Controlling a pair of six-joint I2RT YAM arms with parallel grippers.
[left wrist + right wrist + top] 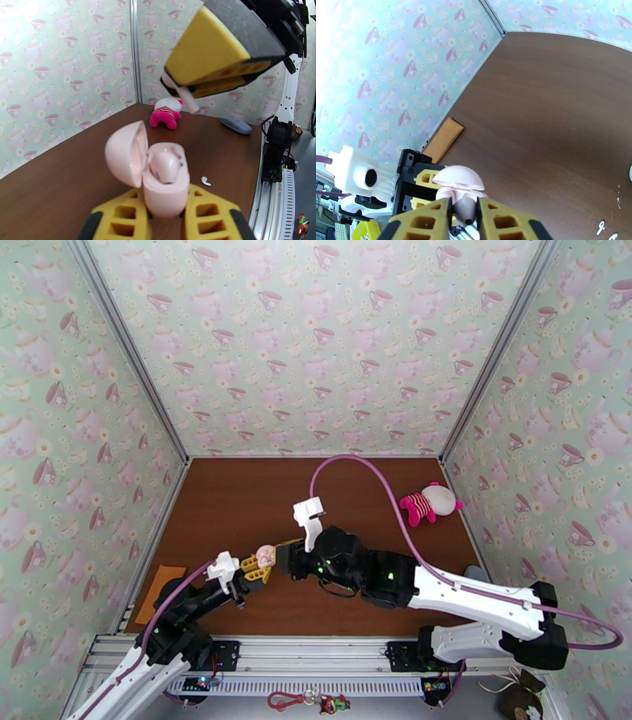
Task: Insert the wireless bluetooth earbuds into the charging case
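My left gripper is shut on the base of an open pink charging case, whose lid is tipped back to the left. In the top view the case sits between the two grippers above the table's near middle. My right gripper hovers just above and behind the case, shut on a white earbud whose stem pokes out below the yellow fingers. In the right wrist view this earbud is pinched right in front of the case's open base. Another earbud lies on the table right of the case.
A pink plush toy lies at the far right of the brown table. A grey-blue oblong object rests near the right wall. An orange pad sits by the left wall. A purple cable arcs over the right arm.
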